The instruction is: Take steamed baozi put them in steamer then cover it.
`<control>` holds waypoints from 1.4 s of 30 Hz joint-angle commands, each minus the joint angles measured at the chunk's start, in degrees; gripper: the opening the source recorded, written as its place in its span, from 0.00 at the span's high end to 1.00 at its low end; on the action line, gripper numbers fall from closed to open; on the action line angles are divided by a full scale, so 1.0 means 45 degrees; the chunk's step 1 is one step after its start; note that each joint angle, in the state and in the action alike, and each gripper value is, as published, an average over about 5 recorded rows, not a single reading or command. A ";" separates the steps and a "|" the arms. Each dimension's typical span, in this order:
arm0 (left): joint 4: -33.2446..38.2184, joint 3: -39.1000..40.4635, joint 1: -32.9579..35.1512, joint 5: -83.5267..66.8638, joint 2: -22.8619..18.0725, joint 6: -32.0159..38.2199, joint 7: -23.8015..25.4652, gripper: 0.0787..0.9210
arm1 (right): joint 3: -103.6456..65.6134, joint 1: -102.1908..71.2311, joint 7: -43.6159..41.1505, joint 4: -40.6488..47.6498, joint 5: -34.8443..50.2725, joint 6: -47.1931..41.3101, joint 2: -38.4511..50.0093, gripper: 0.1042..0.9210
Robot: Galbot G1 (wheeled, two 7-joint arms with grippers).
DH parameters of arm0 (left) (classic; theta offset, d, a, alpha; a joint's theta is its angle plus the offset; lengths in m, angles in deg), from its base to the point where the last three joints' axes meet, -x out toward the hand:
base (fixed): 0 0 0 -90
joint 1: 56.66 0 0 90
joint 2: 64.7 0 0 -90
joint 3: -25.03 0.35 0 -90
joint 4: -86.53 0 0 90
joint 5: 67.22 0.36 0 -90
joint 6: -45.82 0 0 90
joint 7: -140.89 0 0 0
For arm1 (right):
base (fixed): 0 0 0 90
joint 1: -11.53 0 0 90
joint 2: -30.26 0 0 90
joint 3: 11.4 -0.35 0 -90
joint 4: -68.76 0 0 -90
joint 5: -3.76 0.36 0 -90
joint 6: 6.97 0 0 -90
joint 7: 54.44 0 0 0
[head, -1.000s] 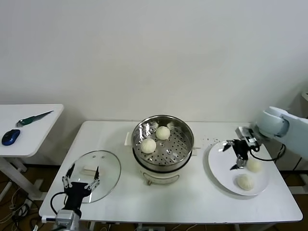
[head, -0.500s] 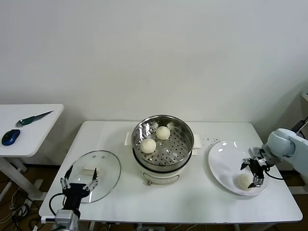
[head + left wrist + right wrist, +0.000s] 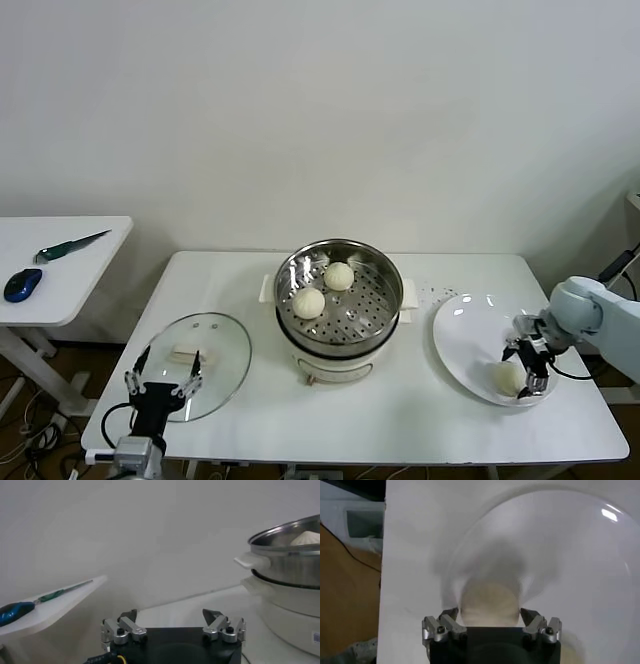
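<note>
- Fingers of the right gripper (image 3: 528, 366) sit either side of a steamed baozi (image 3: 508, 377) on the white plate (image 3: 462, 345), right end of the table; jaws apart and straddling the bun, and whether they actually press it I cannot tell.
- Right wrist view confirms it: that bun (image 3: 488, 604) lies square between the two fingertips (image 3: 449, 615), with the plate's glossy rim (image 3: 600, 535) curving beyond.
- Second bun on the plate, just right of the gripper, mostly hidden behind it.
- Right arm reaches in from the right edge, elbow off the table.
- Steamer (image 3: 386, 272), mid-table on its white pot base (image 3: 335, 362), stands uncovered with two baozi inside: one at the near left (image 3: 308, 302), one farther back (image 3: 339, 276), close together but apart.
- Cover (image 3: 225, 350) lies flat on the table, left of the steamer, white bar handle up.
- Left gripper (image 3: 160, 382) is parked at the near left corner, over the near edge of the cover, jaws spread wide and holding nothing.
- Left wrist view shows those fingers (image 3: 124, 629) apart, the steamer at the right edge, a bun top peeking over its rim.
- Side table (image 3: 85, 250) at far left carries a blue mouse (image 3: 22, 284) and a green-handled knife (image 3: 70, 245).
</note>
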 commanded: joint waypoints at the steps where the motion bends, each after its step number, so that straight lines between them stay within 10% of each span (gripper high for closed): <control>1: -0.0032 0.0009 -0.0046 0.0014 0.0024 0.0011 -0.0037 0.12 | 0.0075 0.0042 -0.0136 0.0322 -0.0208 0.0264 -0.0225 0.20; 26: 0.0053 0.0017 0.0004 -0.0017 0.0068 -0.0092 -0.0172 0.12 | 0.8112 1.2434 -0.1316 -0.1423 0.0874 0.6735 -0.3847 0.33; 42: 0.0269 -0.0167 0.0440 -0.0129 0.0233 -0.0026 -0.0153 0.12 | 0.5362 0.9271 -0.1307 -0.2570 -0.2285 0.8151 -0.8565 0.31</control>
